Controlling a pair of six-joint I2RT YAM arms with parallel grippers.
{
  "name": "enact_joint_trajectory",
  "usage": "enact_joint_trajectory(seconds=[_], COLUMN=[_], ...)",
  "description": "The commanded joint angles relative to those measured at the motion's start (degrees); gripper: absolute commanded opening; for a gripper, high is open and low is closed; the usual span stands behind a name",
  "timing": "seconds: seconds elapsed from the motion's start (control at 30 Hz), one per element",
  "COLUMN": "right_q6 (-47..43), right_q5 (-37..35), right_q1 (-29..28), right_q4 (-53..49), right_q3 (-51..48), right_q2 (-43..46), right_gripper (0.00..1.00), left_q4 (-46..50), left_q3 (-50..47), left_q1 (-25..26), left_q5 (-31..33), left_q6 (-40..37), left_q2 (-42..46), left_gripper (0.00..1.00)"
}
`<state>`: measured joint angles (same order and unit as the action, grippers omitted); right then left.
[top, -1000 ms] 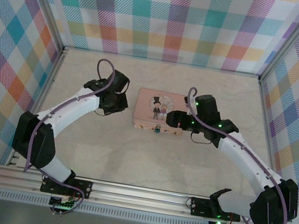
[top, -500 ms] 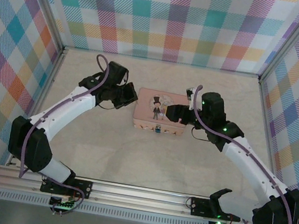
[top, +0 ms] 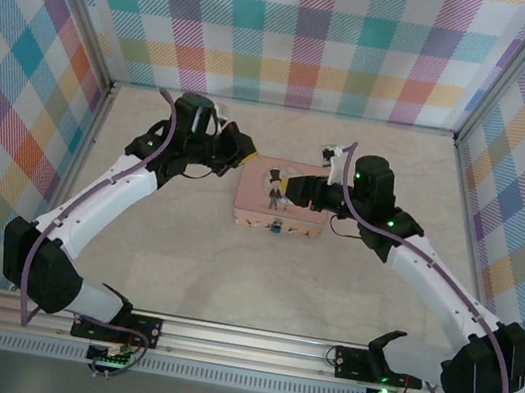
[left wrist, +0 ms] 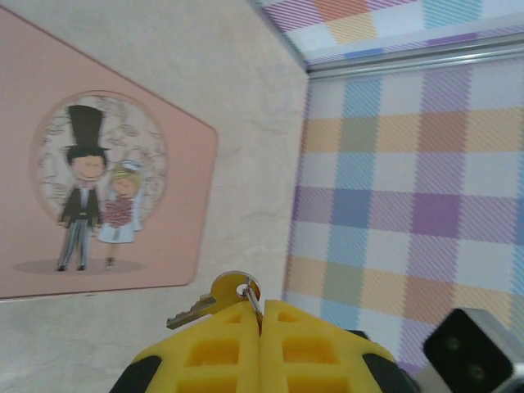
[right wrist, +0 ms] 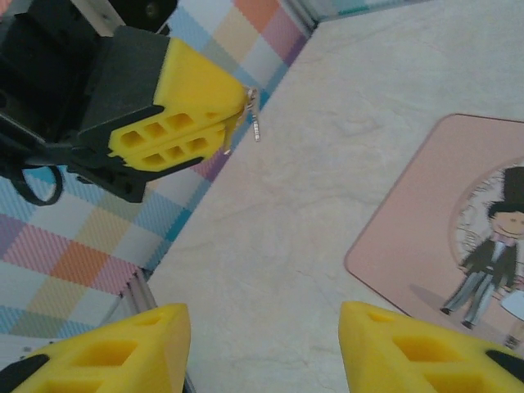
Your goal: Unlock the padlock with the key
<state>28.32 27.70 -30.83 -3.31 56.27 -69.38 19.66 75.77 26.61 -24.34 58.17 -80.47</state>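
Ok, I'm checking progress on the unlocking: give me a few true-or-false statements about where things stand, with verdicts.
1. The left hand is shut on the key. True.
2. The padlock sits at the near side of the pink tin. True.
3. The right hand grips the padlock. False: its fingers stand apart with nothing between them.
4. The key is in the padlock. False: it is held off the tin's far left corner, apart from the padlock.

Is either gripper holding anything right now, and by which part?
The left gripper pinches the key by its ringed head end, with the blade sticking out. The right gripper is open and holds nothing.
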Motion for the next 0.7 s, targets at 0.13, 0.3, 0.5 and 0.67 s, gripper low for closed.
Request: enact_joint_trajectory(seconds=[0.13, 0.3, 0.5, 0.67], right_q6=[6.0, 10.1, 9.2, 5.8], right_q5=[6.5, 9.2, 7.8, 8.3], right_q1=[-0.3, -0.3, 0.6, 0.7], right_q4=[3.5, 5.4, 6.4, 3.9], right_q3=[4.3, 5.9, 5.8, 8.3], right_q2=[-3.2, -5.3, -6.6, -7.2], right_gripper=[0.45, 0.40, 0.40, 0.38], left_q4=[-7.3, -8.7, -10.7, -9.1], left_q3=[-2.5, -3.0, -3.8, -4.0], left_q1=[1.1, 1.1, 1.1, 1.1], left_q5=[-3.9, -4.6, -6.9, -6.9], left_q6=[3.8, 4.7, 6.4, 5.2], left_q2=[2.4, 2.5, 2.4, 2.9], left_gripper=[0.00, 0.00, 0.00, 0.00])
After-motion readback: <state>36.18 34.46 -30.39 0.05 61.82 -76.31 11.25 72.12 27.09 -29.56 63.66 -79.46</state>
